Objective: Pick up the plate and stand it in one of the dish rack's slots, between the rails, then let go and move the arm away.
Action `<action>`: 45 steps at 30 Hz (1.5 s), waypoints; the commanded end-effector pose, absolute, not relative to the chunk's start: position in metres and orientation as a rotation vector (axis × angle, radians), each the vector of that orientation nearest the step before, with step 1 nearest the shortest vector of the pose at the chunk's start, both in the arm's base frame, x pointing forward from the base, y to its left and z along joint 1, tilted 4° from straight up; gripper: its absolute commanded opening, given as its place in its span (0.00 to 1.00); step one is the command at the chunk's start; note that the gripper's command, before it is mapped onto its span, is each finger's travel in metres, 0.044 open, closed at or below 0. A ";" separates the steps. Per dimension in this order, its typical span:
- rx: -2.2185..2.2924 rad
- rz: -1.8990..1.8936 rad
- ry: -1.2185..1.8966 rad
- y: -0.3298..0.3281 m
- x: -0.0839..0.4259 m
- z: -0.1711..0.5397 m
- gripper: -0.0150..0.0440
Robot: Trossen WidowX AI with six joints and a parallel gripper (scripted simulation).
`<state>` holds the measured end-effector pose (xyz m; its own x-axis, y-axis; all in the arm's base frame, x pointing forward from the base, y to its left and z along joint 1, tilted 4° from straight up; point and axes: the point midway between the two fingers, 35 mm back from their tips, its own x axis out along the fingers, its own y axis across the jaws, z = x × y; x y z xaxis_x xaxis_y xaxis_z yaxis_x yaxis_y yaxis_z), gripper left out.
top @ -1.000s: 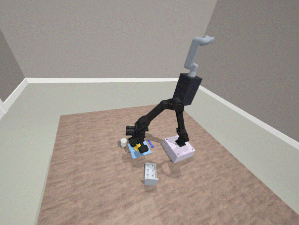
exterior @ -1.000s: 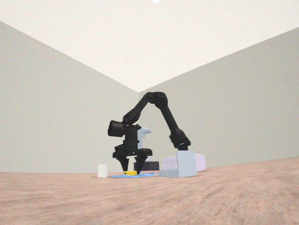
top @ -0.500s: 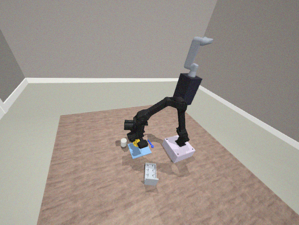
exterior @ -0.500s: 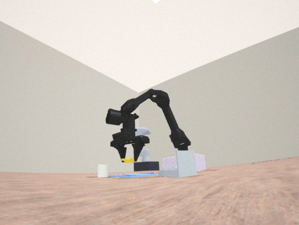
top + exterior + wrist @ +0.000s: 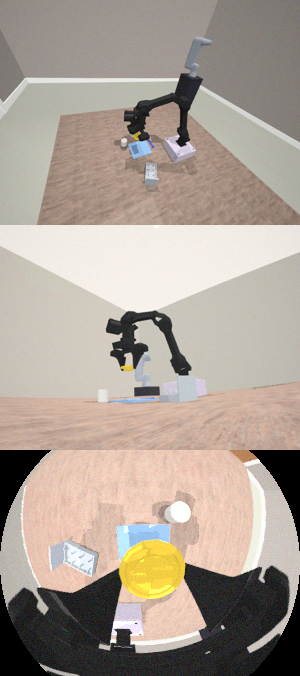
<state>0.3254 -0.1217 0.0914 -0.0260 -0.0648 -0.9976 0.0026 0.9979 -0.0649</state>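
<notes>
A round yellow plate lies flat between the fingertips, lifted well above the table. My gripper is shut on it across its width and points down; in the top view a finger hides part of the plate. The light grey dish rack stands on the table, with short pegs in rows and a tall panel at one end. In the wrist view it is to the left of the plate, well apart from it and lower.
A blue square mat lies below the gripper. A white cup stands beside it. A blue spoon-like thing lies at the mat's other side. The arm's base stands on a pale pink box.
</notes>
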 end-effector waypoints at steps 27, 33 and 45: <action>0.350 -0.443 1.544 0.014 0.272 0.129 0.25; 0.359 -0.428 1.544 0.016 0.273 0.126 0.25; 0.422 -0.082 1.510 0.028 0.305 0.075 0.25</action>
<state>0.3005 0.0265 0.0870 0.0589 0.1541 -0.9863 0.3506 0.9219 0.1649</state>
